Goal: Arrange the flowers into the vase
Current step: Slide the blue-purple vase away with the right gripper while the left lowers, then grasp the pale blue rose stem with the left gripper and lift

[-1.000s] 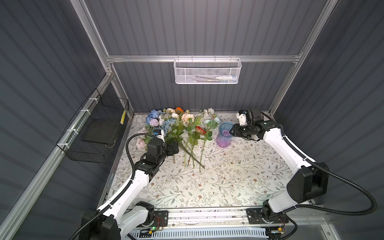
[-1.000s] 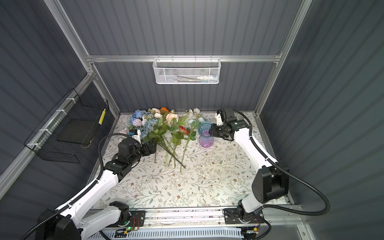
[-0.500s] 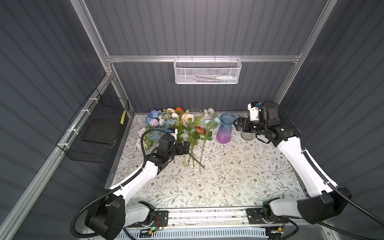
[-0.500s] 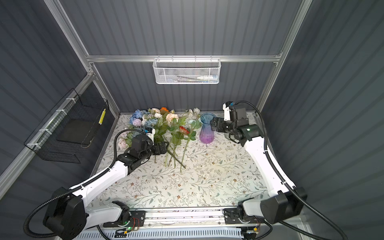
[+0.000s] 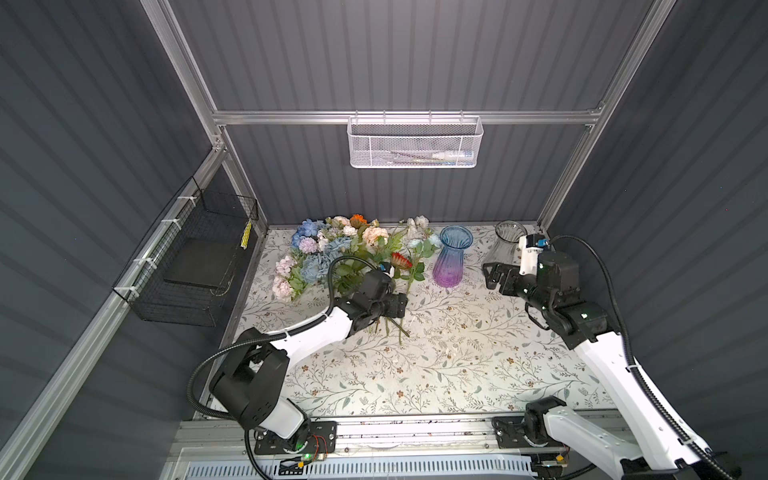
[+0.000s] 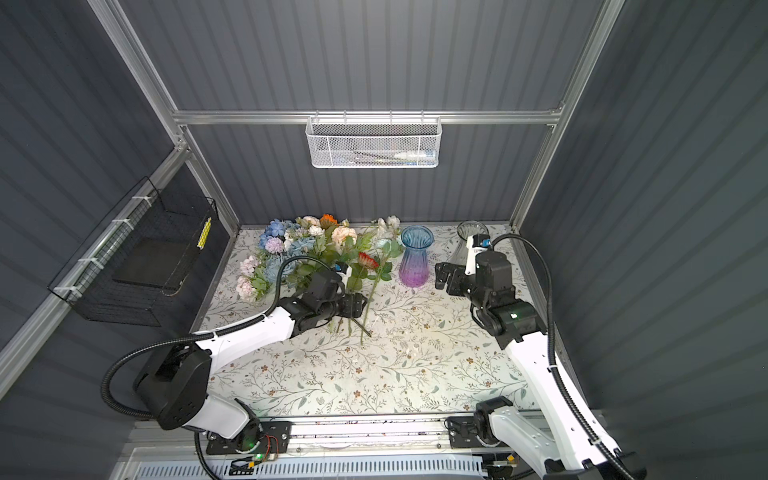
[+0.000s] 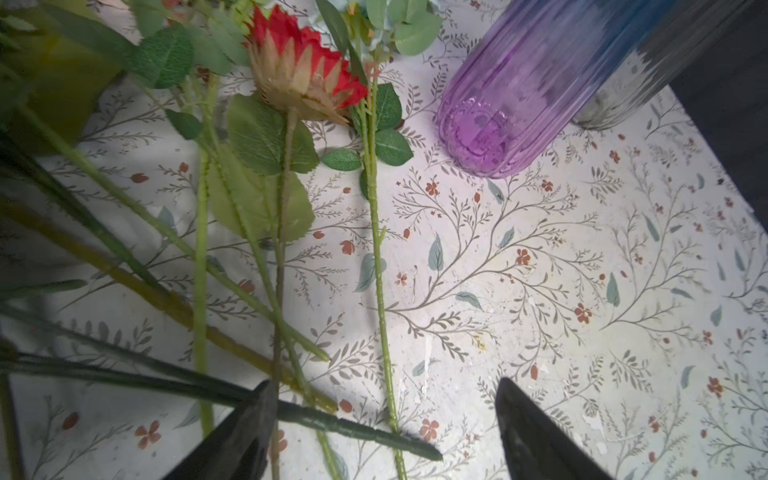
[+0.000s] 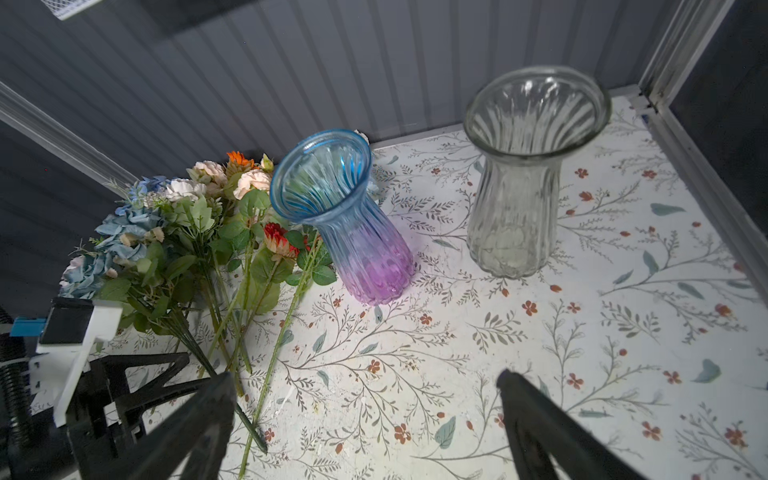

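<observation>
Both top views show the job at its start. The heap of artificial long-stemmed flowers, with blue, peach, cream, lilac, orange and red heads over green leaves, lies flat on the floral-printed tabletop. It sits toward the back left, with the stems fanned toward the front. Near the heap, on its right, the blue-to-purple ribbed glass vase stands upright and empty. Further right, in the back corner, a clear ribbed glass vase is also upright and empty. No stem is in either, so nothing of the arranging is done.

The left gripper sits low over the stem ends. In the left wrist view its jaws are spread and released, straddling several green stems. A dark green stem runs past one finger, but nothing is pinched. A red-petalled flower lies with its stem leading down toward the gap.

The right gripper hangs between the two vases and slightly nearer the front. Its jaws are wide apart and carry nothing. Its wrist camera looks down on both vase mouths.

This looks like the first pick being lined up. What is left is everything: closing on one stem, lifting it clear, feeding its end into a vase mouth, then repeating for every bloom. The stems cross one another, so a lifted stem may drag its neighbours along.
</observation>
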Available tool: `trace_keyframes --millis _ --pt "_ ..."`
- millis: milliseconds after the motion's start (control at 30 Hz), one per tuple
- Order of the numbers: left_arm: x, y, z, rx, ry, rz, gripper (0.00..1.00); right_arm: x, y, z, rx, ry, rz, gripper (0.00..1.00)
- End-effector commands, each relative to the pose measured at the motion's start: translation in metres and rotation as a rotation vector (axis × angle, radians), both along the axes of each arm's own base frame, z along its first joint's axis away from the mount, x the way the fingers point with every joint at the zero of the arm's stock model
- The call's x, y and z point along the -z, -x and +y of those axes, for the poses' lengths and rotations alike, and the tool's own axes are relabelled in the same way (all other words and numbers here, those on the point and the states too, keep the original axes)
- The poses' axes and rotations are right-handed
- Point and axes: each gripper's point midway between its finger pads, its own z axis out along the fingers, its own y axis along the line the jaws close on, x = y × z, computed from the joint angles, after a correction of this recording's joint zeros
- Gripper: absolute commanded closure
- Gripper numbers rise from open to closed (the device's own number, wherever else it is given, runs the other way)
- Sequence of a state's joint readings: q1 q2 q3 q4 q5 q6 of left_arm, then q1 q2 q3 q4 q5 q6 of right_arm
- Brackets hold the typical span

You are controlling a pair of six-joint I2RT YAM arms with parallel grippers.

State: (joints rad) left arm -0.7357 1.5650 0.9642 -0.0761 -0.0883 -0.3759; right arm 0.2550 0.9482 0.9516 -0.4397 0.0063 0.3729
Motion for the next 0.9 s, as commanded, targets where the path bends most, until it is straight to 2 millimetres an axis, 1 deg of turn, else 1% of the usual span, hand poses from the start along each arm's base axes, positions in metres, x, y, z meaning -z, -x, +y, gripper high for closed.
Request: trace_keyframes --millis 0,33,133,267,333,400,467,533,667,800,867 --pt "0.009 0.002 -0.007 0.023 -0.112 -0.006 0.20 0.023 0.005 -0.004 0.054 -0.054 0.040 0.01" --pt "0.012 0.002 -0.010 0.028 -0.124 -0.004 0.21 0.031 0.007 -0.004 0.056 -0.063 0.058 0.01" --pt "0.022 0.000 -0.016 0.029 -0.161 0.003 0.28 0.046 0.009 -0.007 0.085 -0.076 0.095 0.01" --pt "0.036 -0.005 -0.020 0.018 -0.194 0.019 0.30 0.053 0.010 -0.004 0.081 -0.102 0.109 0.01" --pt "0.045 -0.008 -0.018 0.004 -0.221 0.025 0.32 0.053 0.011 -0.004 0.087 -0.105 0.109 0.01" --pt "0.052 -0.012 -0.017 -0.006 -0.249 0.029 0.35 0.045 0.007 -0.004 0.087 -0.116 0.073 0.01" --pt "0.058 -0.016 -0.015 -0.013 -0.278 0.026 0.39 0.043 0.007 -0.004 0.091 -0.124 0.063 0.01" --pt "0.064 -0.018 -0.015 -0.016 -0.302 0.031 0.41 0.042 0.006 -0.004 0.099 -0.134 0.059 0.01" --pt "0.075 -0.022 -0.017 -0.004 -0.332 0.044 0.49 0.042 0.006 -0.003 0.094 -0.144 0.058 0.01" --pt "0.083 -0.023 -0.021 0.006 -0.335 0.058 0.60 0.042 0.007 -0.003 0.090 -0.140 0.060 0.01" --pt "0.087 -0.023 -0.024 0.015 -0.334 0.063 0.63 0.041 0.007 -0.002 0.089 -0.141 0.057 0.01"
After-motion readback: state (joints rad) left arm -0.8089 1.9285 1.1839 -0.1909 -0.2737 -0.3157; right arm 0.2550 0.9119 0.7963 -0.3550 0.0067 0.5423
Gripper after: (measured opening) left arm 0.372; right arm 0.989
